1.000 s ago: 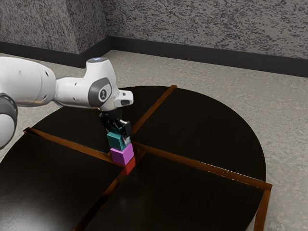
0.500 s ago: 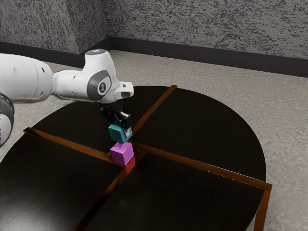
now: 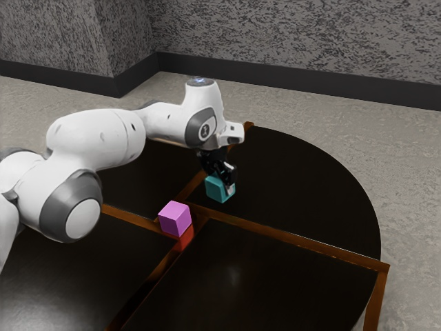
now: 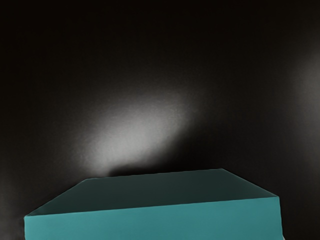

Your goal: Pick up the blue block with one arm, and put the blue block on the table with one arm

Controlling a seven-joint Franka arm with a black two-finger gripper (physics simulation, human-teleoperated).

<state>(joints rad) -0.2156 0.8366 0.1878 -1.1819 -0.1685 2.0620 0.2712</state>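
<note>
In the exterior view my black gripper (image 3: 222, 181) is shut on the teal-blue block (image 3: 218, 189), one finger showing against the block's side. The block is slightly tilted, away from the pink block and toward the exterior view's right. Whether its underside touches the dark round table (image 3: 296, 186) cannot be told there. In the wrist view the blue block (image 4: 155, 220) is large and close under the hand, with the dark tabletop (image 4: 150, 65) beyond it.
A pink block (image 3: 174, 218) stands near the crossing of the table's brown strips, with a red block (image 3: 184, 238) or red patch showing below it. The arm's links reach over the table at the exterior view's left.
The blue block rose off the pink one in my gripper, then travelled with it toward the exterior view's right. The pink block has stayed where it was.
</note>
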